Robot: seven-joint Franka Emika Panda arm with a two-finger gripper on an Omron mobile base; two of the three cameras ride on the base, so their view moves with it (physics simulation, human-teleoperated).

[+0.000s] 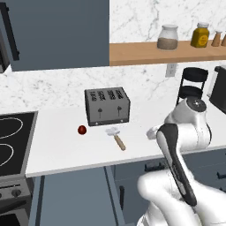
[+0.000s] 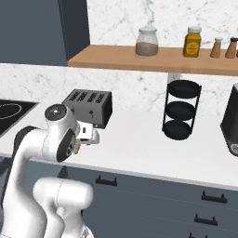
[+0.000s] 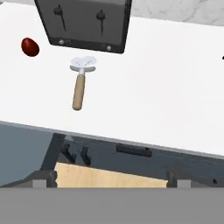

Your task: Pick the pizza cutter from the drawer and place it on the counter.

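The pizza cutter (image 1: 115,136) lies flat on the white counter (image 1: 66,150) just in front of the toaster, its wheel toward the toaster and its tan handle toward the counter's edge. The hand view looks down on the pizza cutter (image 3: 79,85) on the counter (image 3: 166,87). My gripper (image 1: 151,133) hovers above the counter's front edge, to the right of the cutter and apart from it. In the hand view the gripper (image 3: 111,181) is open, with nothing between its fingertips. The drawer (image 1: 70,194) stands pulled out below the counter, and its blue-grey inside (image 3: 22,148) looks bare.
A dark toaster (image 1: 107,106) stands behind the cutter, with a small dark red ball (image 1: 82,129) to its left. The black stovetop (image 1: 11,137) is at far left. A black tiered rack (image 2: 181,109), a dark appliance (image 2: 231,121) and a wooden shelf (image 2: 116,59) with jars are to the right.
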